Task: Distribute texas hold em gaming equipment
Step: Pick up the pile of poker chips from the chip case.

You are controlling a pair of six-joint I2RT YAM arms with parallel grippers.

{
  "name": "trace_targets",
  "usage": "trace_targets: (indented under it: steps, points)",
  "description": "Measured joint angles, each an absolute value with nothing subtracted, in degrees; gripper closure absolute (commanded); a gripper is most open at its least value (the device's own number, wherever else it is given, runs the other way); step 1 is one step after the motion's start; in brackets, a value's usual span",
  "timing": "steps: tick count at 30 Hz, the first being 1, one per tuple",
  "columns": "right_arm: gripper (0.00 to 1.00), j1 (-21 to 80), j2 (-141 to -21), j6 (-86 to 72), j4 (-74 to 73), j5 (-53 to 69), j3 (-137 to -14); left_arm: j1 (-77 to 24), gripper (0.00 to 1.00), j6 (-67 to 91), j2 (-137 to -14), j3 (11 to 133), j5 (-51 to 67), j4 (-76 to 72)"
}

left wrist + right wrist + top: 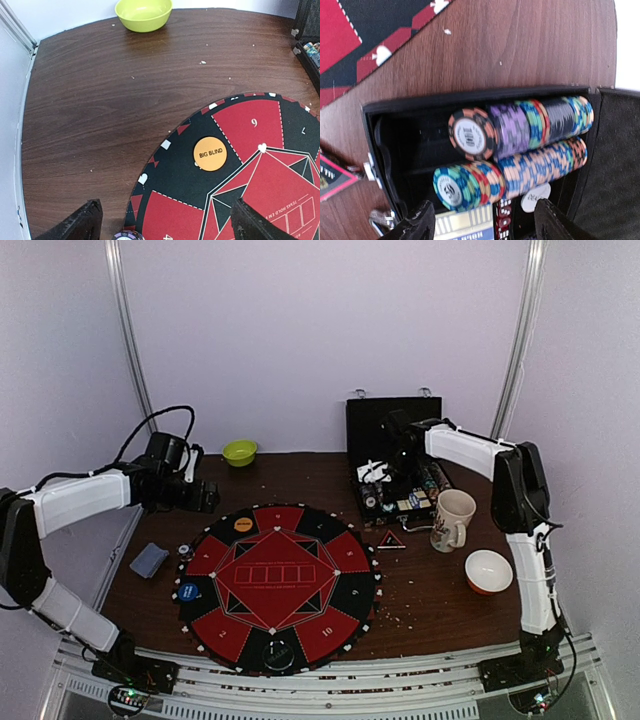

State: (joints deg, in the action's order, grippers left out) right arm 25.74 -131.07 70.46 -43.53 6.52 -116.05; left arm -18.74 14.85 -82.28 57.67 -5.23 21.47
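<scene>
Overhead, my right gripper (388, 478) hangs over the open case (390, 420); numbers ring the mat (277, 580). Left wrist: an orange disc (210, 153) reading "BIG BLIND" lies on the mat, left gripper (165, 222) spread wide, empty. Right wrist: poker chips (520, 145) marked "100" and "50" sit racked in the case, jaws apart, gripping nothing.

Left arm (75, 498), right arm (520, 510): white shells, black joints. Black cable (150, 425) loops at upper left. Left gripper (165, 222), right gripper (485, 222): black.

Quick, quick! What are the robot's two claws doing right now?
Left gripper: open, holding nothing.
Right gripper: open above the poker chips, holding nothing.
</scene>
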Motion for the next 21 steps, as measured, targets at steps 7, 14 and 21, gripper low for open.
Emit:
trace_targets:
  steps: [7, 14, 21]
  points:
    - [0.35, 25.02, -130.54, 72.05, -44.53, 4.56, -115.85, -18.74, 0.08, 14.39, -82.96, 57.67, -5.23, 21.5]
    - [0.4, 25.08, -131.66, 72.38, -44.31, 3.18, -115.85, -18.74, 0.08, 14.2, -82.96, 57.67, -5.23, 21.5]
    - [0.45, 25.08, -132.94, 72.84, -43.92, 2.96, -113.93, -18.74, 0.08, 14.2, -83.02, 57.67, -5.21, 21.52]
